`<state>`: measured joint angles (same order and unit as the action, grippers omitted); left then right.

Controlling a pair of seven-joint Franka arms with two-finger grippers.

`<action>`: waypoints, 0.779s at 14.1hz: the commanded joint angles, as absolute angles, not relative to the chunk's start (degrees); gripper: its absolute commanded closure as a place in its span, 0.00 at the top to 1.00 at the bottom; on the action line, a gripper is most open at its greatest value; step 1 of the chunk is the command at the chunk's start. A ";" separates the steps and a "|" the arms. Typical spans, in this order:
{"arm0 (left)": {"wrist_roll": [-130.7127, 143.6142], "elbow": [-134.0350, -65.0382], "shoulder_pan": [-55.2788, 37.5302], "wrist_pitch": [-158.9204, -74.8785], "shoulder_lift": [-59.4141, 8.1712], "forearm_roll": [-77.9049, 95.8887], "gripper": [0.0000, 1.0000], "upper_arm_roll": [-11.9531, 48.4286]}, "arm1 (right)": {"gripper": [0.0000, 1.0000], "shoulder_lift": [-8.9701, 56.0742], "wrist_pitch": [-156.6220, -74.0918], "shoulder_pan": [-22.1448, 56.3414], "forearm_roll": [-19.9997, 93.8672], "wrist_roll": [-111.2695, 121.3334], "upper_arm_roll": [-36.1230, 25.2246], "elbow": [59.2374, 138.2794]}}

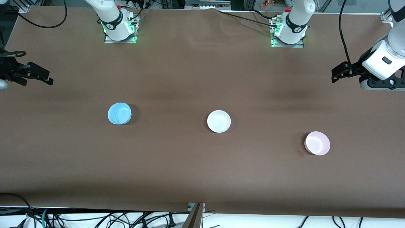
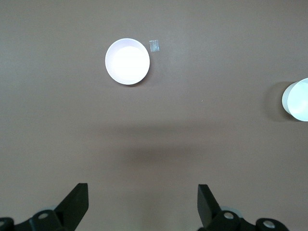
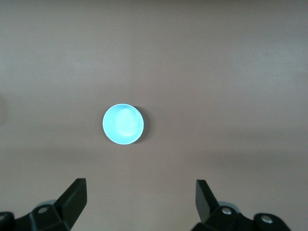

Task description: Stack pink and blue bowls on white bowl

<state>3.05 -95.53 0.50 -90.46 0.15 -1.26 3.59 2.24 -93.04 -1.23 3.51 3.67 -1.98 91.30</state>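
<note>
Three bowls sit apart on the brown table. The light blue bowl (image 1: 119, 113) is toward the right arm's end. The white bowl (image 1: 219, 121) is in the middle. The pale pink bowl (image 1: 317, 143) is toward the left arm's end, nearest the front camera. My left gripper (image 1: 336, 74) hangs open and empty over the table's left-arm end; its wrist view (image 2: 143, 192) shows the pink bowl (image 2: 127, 61) and part of the white bowl (image 2: 297, 99). My right gripper (image 1: 46, 77) hangs open and empty over the right-arm end; its wrist view (image 3: 141, 187) shows the blue bowl (image 3: 123, 124).
A small piece of clear tape (image 2: 154, 45) lies on the table beside the pink bowl. The arm bases (image 1: 120, 27) stand along the table edge farthest from the front camera. Cables hang below the nearest table edge (image 1: 95, 218).
</note>
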 commanded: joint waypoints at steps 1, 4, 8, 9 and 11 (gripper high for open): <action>3.43 -93.43 0.00 -88.86 -1.23 0.35 1.00 3.25 | 1.00 2.64 -91.93 -1.23 2.55 3.25 -1.67 90.09; 3.34 -93.34 0.18 -87.63 -1.32 0.44 1.00 3.16 | 1.00 2.64 -91.93 -1.32 2.55 3.25 -1.67 90.09; 3.34 -92.46 0.00 -87.45 -1.41 0.44 1.00 3.25 | 1.00 2.64 -91.93 -1.32 2.55 3.25 -1.67 90.09; 3.25 -92.37 -0.09 -87.45 -1.41 0.44 1.00 3.25 | 1.00 2.64 -91.93 -1.32 2.55 3.25 -1.67 90.09; 3.25 -92.37 -0.26 -85.62 -1.41 0.44 1.00 3.51 | 1.00 2.64 -91.93 -1.32 2.55 3.25 -1.67 90.09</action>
